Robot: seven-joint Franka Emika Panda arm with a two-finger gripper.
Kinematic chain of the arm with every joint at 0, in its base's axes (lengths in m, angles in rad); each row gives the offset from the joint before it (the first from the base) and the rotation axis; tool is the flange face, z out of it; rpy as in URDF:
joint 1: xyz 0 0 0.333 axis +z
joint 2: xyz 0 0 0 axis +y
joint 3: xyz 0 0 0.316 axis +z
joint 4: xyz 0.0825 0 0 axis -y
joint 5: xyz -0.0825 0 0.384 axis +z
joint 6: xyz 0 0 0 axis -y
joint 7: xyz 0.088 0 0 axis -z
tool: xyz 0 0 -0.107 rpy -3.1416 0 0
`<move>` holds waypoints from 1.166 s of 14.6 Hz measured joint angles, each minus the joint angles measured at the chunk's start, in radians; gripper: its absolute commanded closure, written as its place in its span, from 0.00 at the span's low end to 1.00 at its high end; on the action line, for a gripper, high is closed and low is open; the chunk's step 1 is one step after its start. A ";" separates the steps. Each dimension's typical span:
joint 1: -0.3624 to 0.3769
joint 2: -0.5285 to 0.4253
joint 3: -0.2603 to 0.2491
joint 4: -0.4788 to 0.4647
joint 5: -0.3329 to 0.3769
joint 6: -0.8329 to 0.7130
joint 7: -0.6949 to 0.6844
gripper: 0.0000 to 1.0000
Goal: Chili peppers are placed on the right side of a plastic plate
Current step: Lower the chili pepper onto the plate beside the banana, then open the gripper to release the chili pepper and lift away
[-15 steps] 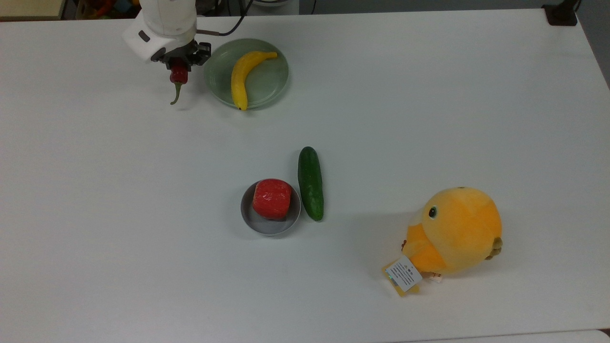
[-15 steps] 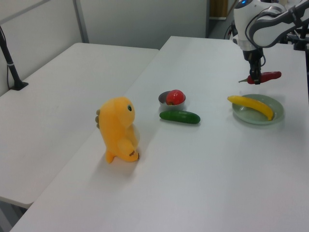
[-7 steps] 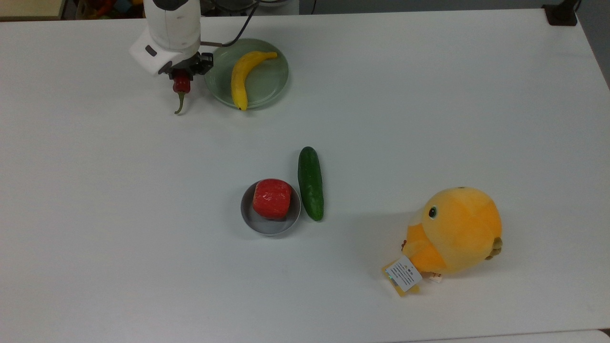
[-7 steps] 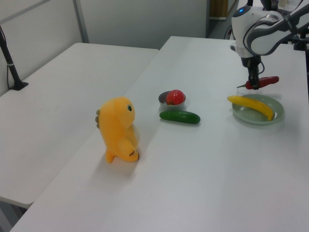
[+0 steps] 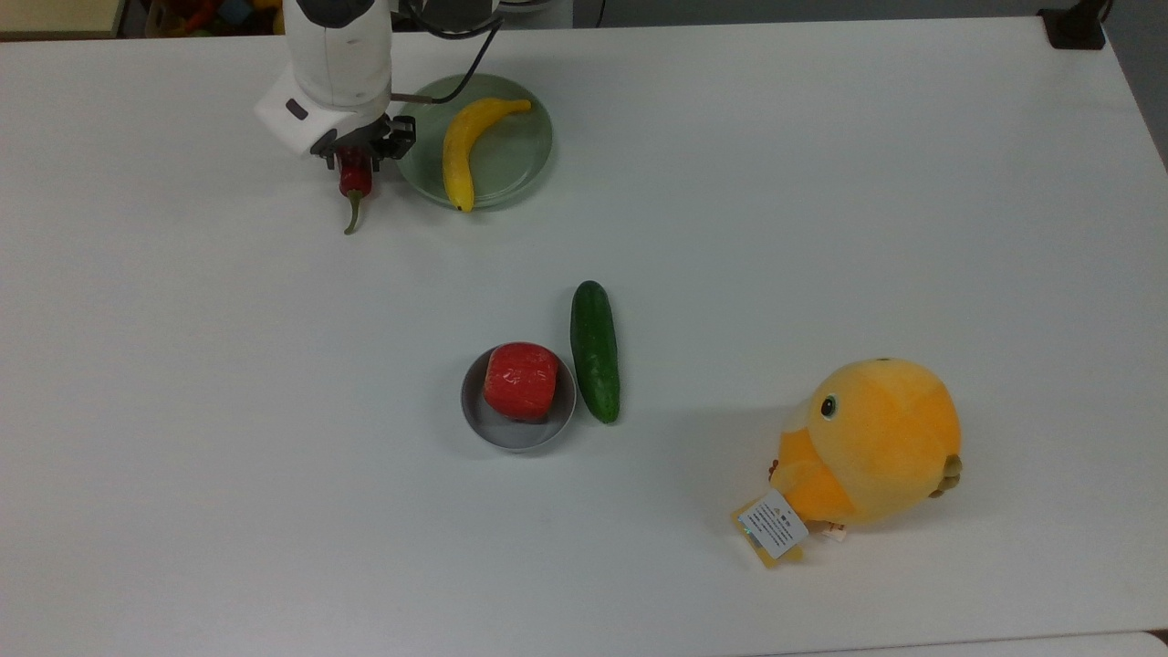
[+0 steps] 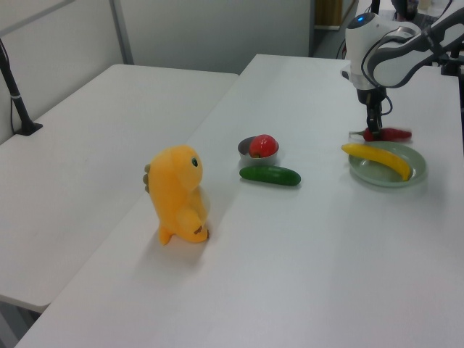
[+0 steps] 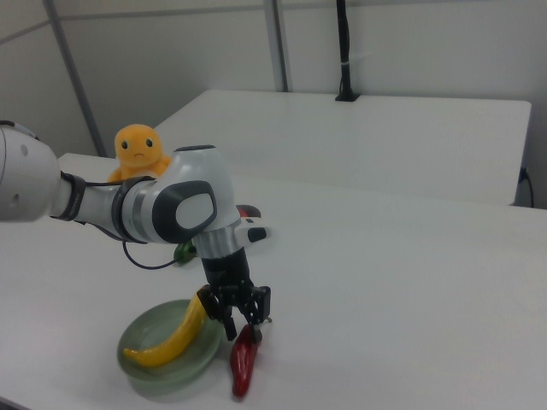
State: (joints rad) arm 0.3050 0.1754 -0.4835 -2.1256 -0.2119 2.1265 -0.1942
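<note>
The dark-red chili pepper (image 5: 354, 180) with its curved green stem points toward the top view's bottom, just left of the pale green plastic plate (image 5: 516, 169). My gripper (image 5: 356, 164) is opening around the chili's upper end. In the right view the chili (image 7: 243, 366) lies under the gripper (image 7: 242, 329), on the table, to the right of the plate (image 7: 152, 330). In the left view the chili (image 6: 390, 134) lies nearly level behind the plate (image 6: 366, 169). A yellow banana (image 5: 461, 146) lies across the plate.
A green cucumber (image 5: 594, 351) lies mid-table beside a small grey bowl (image 5: 520, 436) holding a round red fruit (image 5: 520, 380). An orange plush toy (image 5: 867, 447) sits at the top view's lower right. A black cable runs from the arm over the plate's far rim.
The gripper has carried the chili lower and slightly toward the top view's lower right, nearer the table and the plate's edge. Everything else stayed put.
</note>
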 measured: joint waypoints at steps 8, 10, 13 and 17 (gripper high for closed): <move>0.001 0.036 0.004 0.286 0.193 -0.162 0.014 0.00; 0.003 0.033 0.004 0.384 0.207 -0.214 0.080 0.00; 0.011 0.031 0.008 0.487 0.220 -0.228 0.198 0.00; 0.032 0.017 0.046 0.560 0.299 -0.300 0.220 0.00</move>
State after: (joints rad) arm 0.3366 0.1923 -0.4376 -1.5658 0.0868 1.8268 0.0260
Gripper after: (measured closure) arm 0.000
